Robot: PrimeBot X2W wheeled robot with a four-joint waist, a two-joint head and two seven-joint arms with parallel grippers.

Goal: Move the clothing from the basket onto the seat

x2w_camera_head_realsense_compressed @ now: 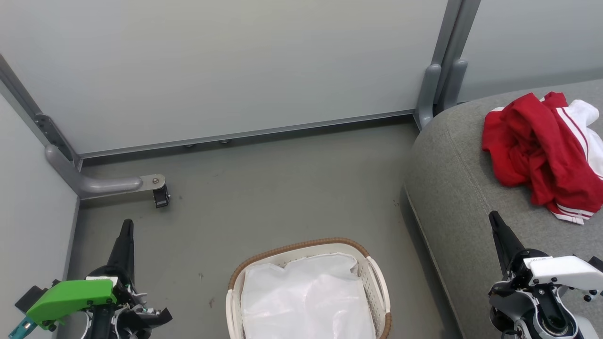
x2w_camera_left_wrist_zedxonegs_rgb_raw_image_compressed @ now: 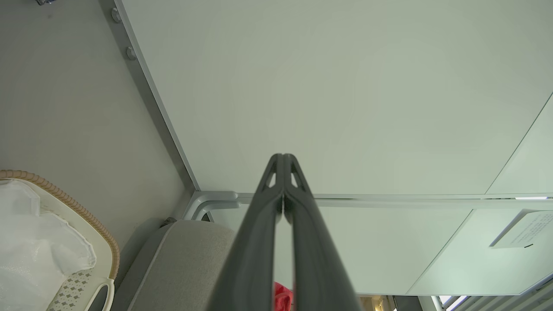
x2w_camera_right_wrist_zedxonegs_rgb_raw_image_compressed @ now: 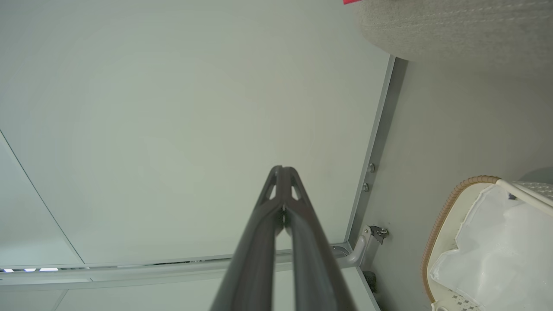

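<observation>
Head view: red clothing w/ white stripes lies in a crumpled heap on the grey seat, far right, well apart from the basket. Basket sits on the floor at bottom centre, near the seat's rounded edge; its white liner lies wrinkled inside. My left tool hangs over the floor at lower left, fingers pressed together, gripping nothing. My right tool is at lower right above the seat's front part, near the clothing but not touching it, also closed & empty. Wrist views: both finger pairs meet at the tips, pointing at the pale wall panel. Grey partition foot w/ a caster stands on the floor by the left corner.
</observation>
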